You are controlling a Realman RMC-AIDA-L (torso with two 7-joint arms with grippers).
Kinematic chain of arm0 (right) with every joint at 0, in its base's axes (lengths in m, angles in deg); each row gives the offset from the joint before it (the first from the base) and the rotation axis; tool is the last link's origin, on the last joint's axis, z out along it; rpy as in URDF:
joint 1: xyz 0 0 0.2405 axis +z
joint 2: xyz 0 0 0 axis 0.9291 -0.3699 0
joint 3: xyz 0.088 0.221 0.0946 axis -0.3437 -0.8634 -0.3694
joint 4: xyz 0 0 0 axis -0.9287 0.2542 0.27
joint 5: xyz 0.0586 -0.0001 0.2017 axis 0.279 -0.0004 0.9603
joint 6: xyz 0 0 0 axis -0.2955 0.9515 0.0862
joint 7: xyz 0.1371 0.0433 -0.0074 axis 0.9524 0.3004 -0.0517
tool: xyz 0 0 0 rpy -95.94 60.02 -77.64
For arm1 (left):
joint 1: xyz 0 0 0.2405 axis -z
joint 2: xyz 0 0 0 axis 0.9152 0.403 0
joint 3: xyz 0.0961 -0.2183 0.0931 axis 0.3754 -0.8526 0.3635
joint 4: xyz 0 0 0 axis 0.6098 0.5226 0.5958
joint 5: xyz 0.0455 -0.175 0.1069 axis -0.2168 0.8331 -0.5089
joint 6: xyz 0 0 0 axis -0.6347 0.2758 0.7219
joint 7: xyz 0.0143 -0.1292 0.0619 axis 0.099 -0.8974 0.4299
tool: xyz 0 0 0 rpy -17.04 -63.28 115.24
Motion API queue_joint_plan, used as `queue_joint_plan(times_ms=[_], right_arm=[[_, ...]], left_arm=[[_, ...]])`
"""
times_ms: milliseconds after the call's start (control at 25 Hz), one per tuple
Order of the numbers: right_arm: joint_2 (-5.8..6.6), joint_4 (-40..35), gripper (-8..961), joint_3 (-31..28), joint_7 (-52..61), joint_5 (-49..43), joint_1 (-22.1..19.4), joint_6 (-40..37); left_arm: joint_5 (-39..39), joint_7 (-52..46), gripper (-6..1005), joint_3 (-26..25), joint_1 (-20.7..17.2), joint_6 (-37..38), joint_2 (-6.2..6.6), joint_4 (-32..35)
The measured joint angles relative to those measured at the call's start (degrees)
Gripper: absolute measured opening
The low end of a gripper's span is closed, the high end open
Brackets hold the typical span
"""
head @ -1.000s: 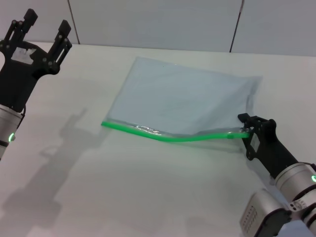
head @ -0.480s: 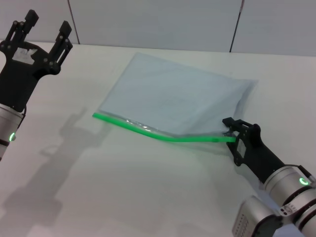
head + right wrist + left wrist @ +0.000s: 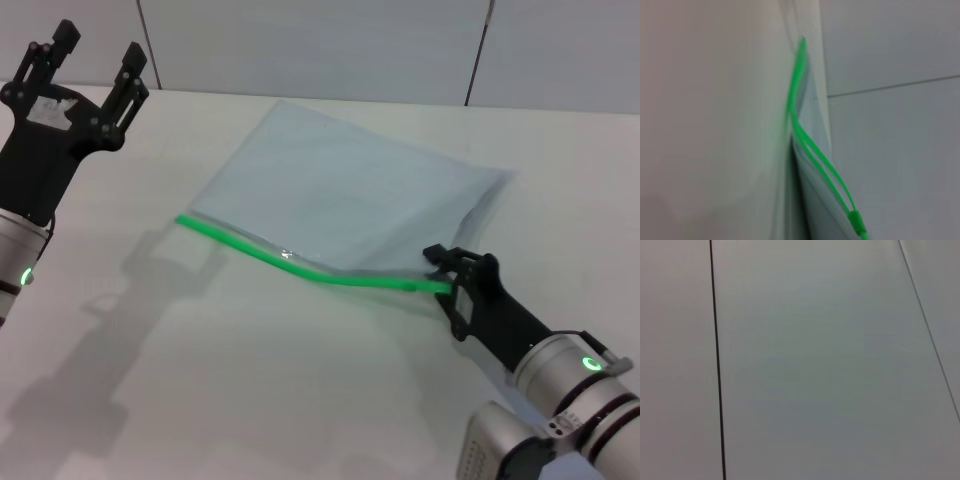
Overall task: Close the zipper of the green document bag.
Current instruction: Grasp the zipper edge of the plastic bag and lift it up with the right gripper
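The right hand (image 3: 447, 272) is gripping the right end of the zipper (image 3: 300, 263), clamped narrow on the green strip at or near the slider, and over the last second it has been travelling leftward, towards the middle of the table (image 3: 250, 400). The green document bag (image 3: 340, 195) is going with it: the whole pouch is sliding and swinging left, its far-left green corner now sitting further left and further back than a second ago. That suggests the pull is dragging the bag more than running the slider along the track, since nothing is pinning the pouch down. In the right wrist view the two green lips (image 3: 812, 150) are standing apart beyond the slider tab (image 3: 856, 221), meeting only farther along, so the zip is looking open over a good stretch. The left hand (image 3: 88, 62) is hanging raised with its fingers spread wide, over the table's back-left corner, well apart from the bag, its camera showing only wall panels. The bag is lying flat towards the back of the table, with bare surface open on the left and front and its far corner close to the back edge.
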Motion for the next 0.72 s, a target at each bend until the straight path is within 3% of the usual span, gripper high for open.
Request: queue_joint_plan(times_ms=[480, 720], right_arm=[[0.00, -2.6, 46, -0.4, 0.3, 0.7, 1.1, 3.0], [0.18, -2.9, 45, -0.1, 2.4, 0.7, 1.9, 2.5]], left_arm=[[0.0, 0.0, 726, 0.0, -0.1, -0.4, 0.00, 0.0], [-1.4, 1.0, 725, 1.3, 0.5, -3.0, 0.00, 0.3]])
